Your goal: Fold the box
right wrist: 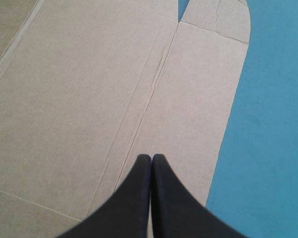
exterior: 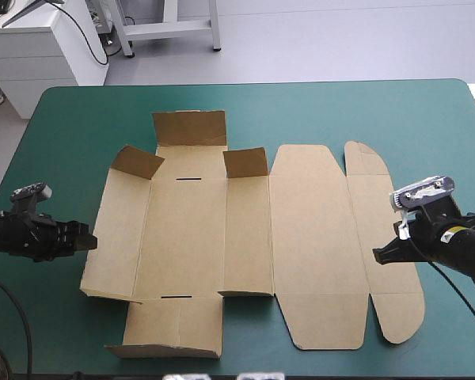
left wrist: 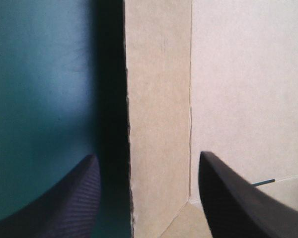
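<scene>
The brown box [exterior: 245, 237] is spread mostly flat on the teal-green cover [exterior: 427, 127], flaps toward 9 o'clock partly raised. The left gripper [exterior: 89, 241] is held released astride its 9 o'clock edge; the right gripper [exterior: 378, 255] is clenched, empty, over the 3 o'clock flap.
</scene>
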You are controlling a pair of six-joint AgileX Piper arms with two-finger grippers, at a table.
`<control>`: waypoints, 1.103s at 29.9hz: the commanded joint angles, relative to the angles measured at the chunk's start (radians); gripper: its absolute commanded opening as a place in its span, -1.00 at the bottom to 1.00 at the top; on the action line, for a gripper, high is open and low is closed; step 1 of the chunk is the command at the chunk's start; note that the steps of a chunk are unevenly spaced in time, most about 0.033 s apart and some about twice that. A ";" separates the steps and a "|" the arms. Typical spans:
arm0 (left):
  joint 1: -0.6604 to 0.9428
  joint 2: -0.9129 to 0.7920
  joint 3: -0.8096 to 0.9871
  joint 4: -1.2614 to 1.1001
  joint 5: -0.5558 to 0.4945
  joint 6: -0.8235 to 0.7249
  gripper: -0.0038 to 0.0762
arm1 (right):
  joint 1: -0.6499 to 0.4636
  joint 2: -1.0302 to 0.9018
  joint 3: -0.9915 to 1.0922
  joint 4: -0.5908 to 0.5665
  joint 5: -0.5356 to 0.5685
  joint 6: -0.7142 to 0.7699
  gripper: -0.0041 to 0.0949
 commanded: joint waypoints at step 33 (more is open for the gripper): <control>-0.132 0.160 0.074 -0.105 -0.005 0.014 -0.59 | -0.007 -0.011 -0.027 0.024 -0.063 -0.008 -0.96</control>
